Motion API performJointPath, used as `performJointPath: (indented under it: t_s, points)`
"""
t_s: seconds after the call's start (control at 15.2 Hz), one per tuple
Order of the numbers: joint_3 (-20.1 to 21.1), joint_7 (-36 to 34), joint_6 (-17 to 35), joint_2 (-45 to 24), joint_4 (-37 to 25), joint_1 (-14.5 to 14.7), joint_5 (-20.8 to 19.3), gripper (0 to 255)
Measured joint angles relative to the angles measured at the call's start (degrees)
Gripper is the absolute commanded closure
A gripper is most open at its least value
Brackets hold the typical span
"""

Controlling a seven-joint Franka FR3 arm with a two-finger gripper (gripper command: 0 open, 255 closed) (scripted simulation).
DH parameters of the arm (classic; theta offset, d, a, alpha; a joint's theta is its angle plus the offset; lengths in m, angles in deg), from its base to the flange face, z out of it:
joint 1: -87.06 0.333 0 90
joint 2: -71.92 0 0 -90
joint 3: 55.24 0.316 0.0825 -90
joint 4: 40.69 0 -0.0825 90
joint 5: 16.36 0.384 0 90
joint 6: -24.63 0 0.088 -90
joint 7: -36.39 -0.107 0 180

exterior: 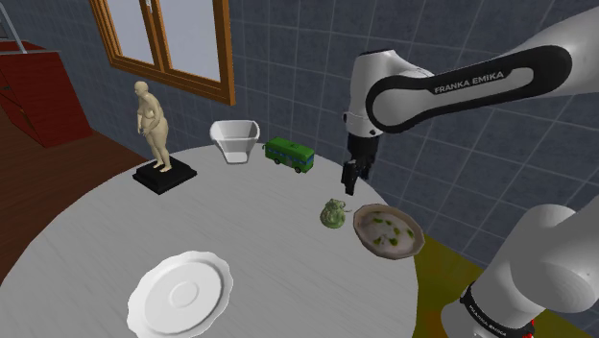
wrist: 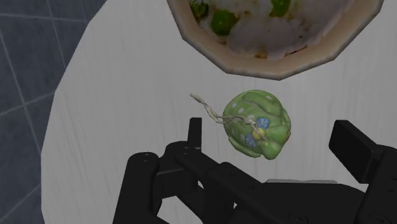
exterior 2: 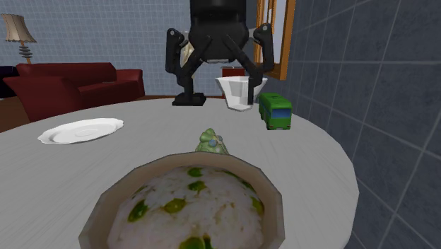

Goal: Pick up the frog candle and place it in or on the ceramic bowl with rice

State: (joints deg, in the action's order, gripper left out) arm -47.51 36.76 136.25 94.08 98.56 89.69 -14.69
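The frog candle [exterior: 332,215] is a small green figure with a pale wick, standing on the round white table [exterior: 96,240]. Right beside it is the brown-rimmed bowl [exterior: 360,223] of white rice with green bits. My black gripper [exterior: 351,180] hangs open a little above the candle, touching nothing. In the wrist view the candle [wrist: 257,125] lies between the spread fingers [wrist: 194,130], with the bowl's rim [wrist: 210,54] just beyond it. In the second exterior view the bowl [exterior 2: 141,173] is nearest, the candle [exterior 2: 210,142] behind it, and the gripper [exterior 2: 215,74] above.
A green toy bus [exterior: 290,155], a white square container [exterior: 235,140] and a beige figure statue [exterior: 154,130] on a black base stand along the table's far side. A white plate [exterior: 181,293] lies near the front edge. A window and tiled wall are behind.
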Motion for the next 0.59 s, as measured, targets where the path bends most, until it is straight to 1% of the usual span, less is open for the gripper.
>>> performJointPath:
  t_s: [0.26, 0.59]
  points:
    - [1.97, -2.96, 5.34, -6.74, -2.16, 0.58, -0.1, 0]
    - [2.17, -3.3, 9.91, -9.41, -0.36, 0.47, -0.44, 0]
